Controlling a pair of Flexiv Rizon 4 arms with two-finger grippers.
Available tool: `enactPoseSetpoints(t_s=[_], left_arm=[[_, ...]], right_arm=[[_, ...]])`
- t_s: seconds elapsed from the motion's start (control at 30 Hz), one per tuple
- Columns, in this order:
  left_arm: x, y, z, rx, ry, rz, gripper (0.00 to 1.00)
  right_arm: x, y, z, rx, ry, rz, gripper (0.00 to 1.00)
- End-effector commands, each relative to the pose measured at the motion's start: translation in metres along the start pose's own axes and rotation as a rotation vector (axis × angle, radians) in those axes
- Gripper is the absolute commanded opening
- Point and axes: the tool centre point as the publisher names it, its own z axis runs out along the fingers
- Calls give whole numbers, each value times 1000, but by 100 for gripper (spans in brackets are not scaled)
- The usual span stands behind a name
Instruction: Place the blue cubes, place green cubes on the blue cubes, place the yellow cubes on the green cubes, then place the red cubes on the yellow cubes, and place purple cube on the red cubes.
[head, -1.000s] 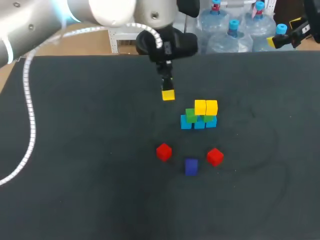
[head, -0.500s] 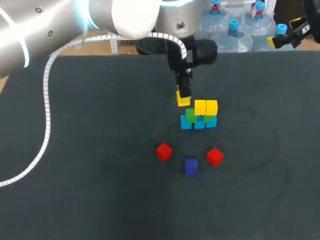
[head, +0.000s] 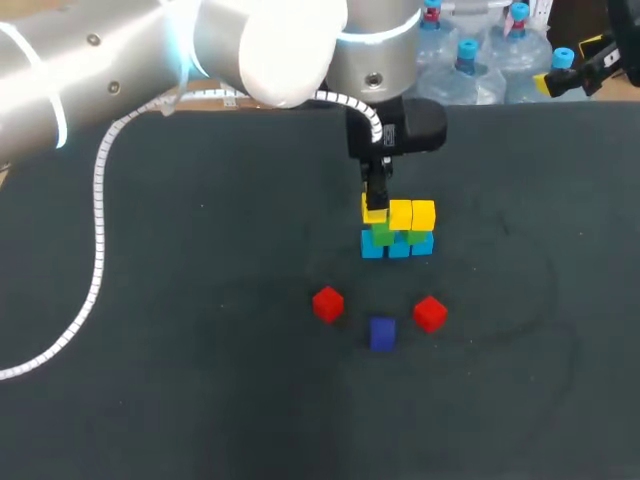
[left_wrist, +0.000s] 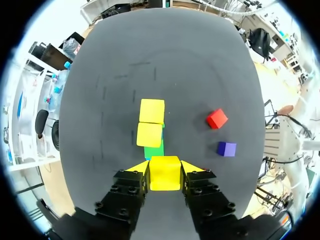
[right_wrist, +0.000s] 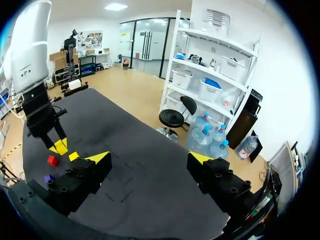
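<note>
Cubes like this yellow cube (left_wrist: 164, 174) look light, hard and smooth, so flat sides are best to hold. The left claw (left_wrist: 165, 167) squeezes it on two sides, right over the green cube (left_wrist: 154, 152). The right claw (right_wrist: 150, 161) is wide apart, holding nothing.

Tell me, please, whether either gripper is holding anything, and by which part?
The left gripper holds a yellow cube, clamped by two opposite side faces. The right gripper is open and holds nothing.
</note>
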Motion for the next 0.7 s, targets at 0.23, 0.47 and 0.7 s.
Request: enactPoseSetpoints(t_s=[0.23, 0.47, 0.7], left_arm=[[4, 6, 6, 2, 3, 8, 0], [4, 8, 11, -5, -14, 15, 0], [3, 9, 15, -8, 4, 36, 0]], right_arm=[[0, 4, -1, 43, 2, 1, 100], [0, 4, -1, 43, 2, 1, 100], [0, 4, -1, 43, 2, 1, 100]])
